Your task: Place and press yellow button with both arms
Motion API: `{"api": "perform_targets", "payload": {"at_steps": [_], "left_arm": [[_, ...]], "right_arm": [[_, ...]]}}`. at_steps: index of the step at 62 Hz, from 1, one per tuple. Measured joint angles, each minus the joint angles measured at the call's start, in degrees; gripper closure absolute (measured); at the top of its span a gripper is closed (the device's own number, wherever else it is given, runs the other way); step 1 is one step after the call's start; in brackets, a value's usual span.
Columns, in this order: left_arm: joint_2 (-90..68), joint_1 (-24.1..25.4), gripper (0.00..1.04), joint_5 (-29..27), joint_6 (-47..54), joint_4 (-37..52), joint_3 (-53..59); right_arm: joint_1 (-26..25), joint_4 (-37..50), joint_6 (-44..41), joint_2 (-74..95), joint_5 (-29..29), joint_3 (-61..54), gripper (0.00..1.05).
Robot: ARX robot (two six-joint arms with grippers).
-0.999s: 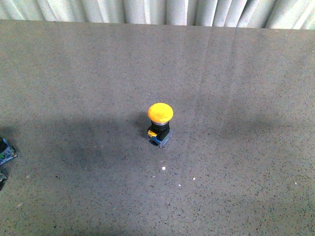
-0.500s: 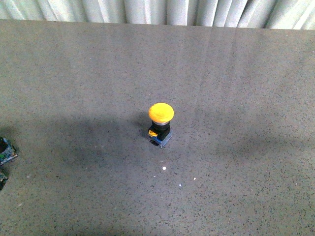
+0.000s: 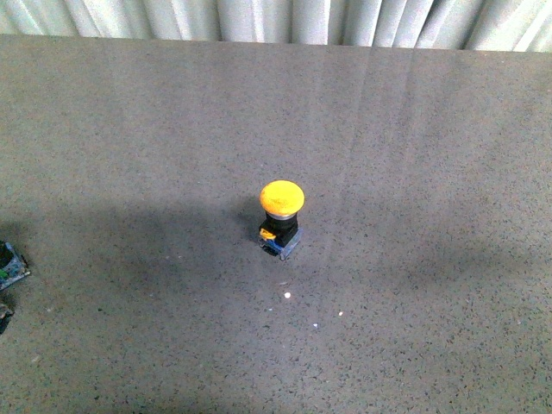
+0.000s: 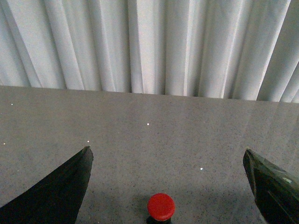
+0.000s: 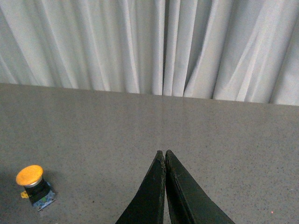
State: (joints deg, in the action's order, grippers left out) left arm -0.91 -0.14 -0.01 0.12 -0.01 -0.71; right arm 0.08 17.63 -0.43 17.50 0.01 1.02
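The yellow button [image 3: 281,214] stands upright on the grey table [image 3: 414,155], near its middle, with a domed yellow-orange cap on a black neck and a bluish base. In the left wrist view another button [image 4: 161,206], with a red cap, sits low between the two wide-apart fingers of my open left gripper [image 4: 166,150], which touch nothing. My right gripper [image 5: 164,152] is shut and empty, with its tips pressed together. The button [image 5: 32,184] stands well off to its side. In the front view blue-green bits of other buttons show at the left edge.
A white pleated curtain [image 3: 276,19] hangs along the table's far edge. It also shows in the left wrist view [image 4: 149,46] and the right wrist view [image 5: 149,46]. A few tiny white specks [image 3: 286,295] lie on the table in front of the button.
The bit of the left gripper at the front view's left edge has slipped slightly further out of the frame. The button has stayed in place.
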Motion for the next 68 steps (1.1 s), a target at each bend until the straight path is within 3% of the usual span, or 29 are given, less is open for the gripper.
{"api": "perform_targets", "payload": {"at_steps": [27,34,48,68], "left_arm": [[0.0,0.0,0.09,0.0,0.0,0.0,0.0],[0.0,0.0,0.09,0.0,0.0,0.0,0.0],[0.0,0.0,0.09,0.0,0.0,0.0,0.0],[0.0,0.0,0.09,0.0,0.0,0.0,0.0]], "right_arm": [[0.0,-7.4,0.0,-7.3,0.0,0.0,1.03],[0.0,-17.0,0.0,-15.7,0.0,0.0,1.03],[0.0,-17.4,0.0,-17.1,0.0,0.0,1.03],[0.0,-17.4,0.0,-17.1,0.0,0.0,0.46]]}}
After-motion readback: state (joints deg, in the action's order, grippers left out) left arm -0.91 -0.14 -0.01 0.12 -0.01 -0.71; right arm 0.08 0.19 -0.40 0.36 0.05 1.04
